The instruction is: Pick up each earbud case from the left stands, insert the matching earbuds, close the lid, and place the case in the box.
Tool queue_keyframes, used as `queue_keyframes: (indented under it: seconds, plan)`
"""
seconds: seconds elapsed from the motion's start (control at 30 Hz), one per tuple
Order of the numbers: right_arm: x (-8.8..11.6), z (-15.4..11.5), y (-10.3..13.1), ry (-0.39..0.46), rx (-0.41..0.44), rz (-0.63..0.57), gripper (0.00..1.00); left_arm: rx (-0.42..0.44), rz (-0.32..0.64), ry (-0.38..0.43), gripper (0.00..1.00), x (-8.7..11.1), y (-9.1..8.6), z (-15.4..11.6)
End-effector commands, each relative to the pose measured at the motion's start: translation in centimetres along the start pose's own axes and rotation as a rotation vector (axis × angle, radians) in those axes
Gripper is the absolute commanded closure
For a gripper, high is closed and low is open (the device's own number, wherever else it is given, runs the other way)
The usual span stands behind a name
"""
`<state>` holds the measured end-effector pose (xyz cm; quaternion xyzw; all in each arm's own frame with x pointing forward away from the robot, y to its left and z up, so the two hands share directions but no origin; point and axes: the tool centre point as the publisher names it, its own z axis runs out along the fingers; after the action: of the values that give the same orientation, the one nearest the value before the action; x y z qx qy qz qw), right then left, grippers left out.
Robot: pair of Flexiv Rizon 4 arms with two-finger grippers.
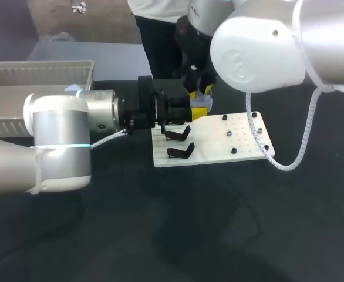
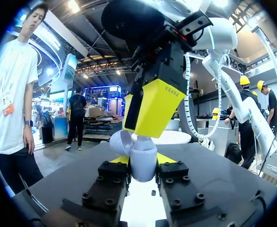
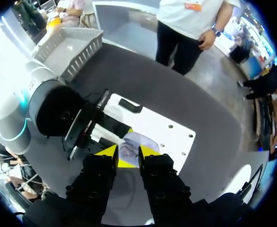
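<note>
A pale lilac earbud case (image 2: 143, 163) sits upright between the yellow-tipped fingers of my left gripper (image 2: 144, 163), which is shut on it. Its lid (image 2: 120, 142) hangs open to one side. My right gripper (image 2: 145, 113) is directly over the case, pointing down at it, its fingers shut on it too. In the right wrist view the case (image 3: 129, 143) shows in the gap of the right gripper (image 3: 128, 153). In the head view both grippers meet over the far left corner of the white board (image 1: 230, 150), and the left gripper (image 1: 196, 109) comes in level from the left.
Two black stands (image 1: 178, 134) (image 1: 181, 151) stand bare on the board's left side. Small black pegs (image 1: 226, 134) dot its right part. A grey tray (image 1: 43, 73) sits at the table's far left. A white cable (image 1: 304, 147) loops from my right arm over the board's right edge.
</note>
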<state>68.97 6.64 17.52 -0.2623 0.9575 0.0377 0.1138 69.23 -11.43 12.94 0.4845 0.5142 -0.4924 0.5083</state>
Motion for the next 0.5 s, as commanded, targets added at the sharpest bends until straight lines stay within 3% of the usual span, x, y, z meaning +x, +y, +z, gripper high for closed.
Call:
queue_keyframes:
  seconds: [0.03, 0.27, 0.33, 0.5]
  plan:
    - [0.0, -0.1, 0.1, -0.002, 0.005, 0.000, 0.73, -0.006, 0.004, -0.004, 1.00, 0.1, -0.2, 0.0]
    - [-0.2, -2.4, 0.2, -0.062, 0.012, 0.001, 0.72, -0.006, 0.004, -0.004, 1.00, 0.1, -0.2, 0.0]
    - [-0.9, -2.9, -0.1, -0.084, 0.034, 0.004, 0.67, -0.006, 0.004, -0.004, 1.00, 0.1, -0.2, 0.0]
    - [-2.9, -2.7, -2.0, -0.108, 0.055, 0.035, 0.67, -0.006, 0.004, -0.004, 1.00, 0.1, -0.2, 0.0]
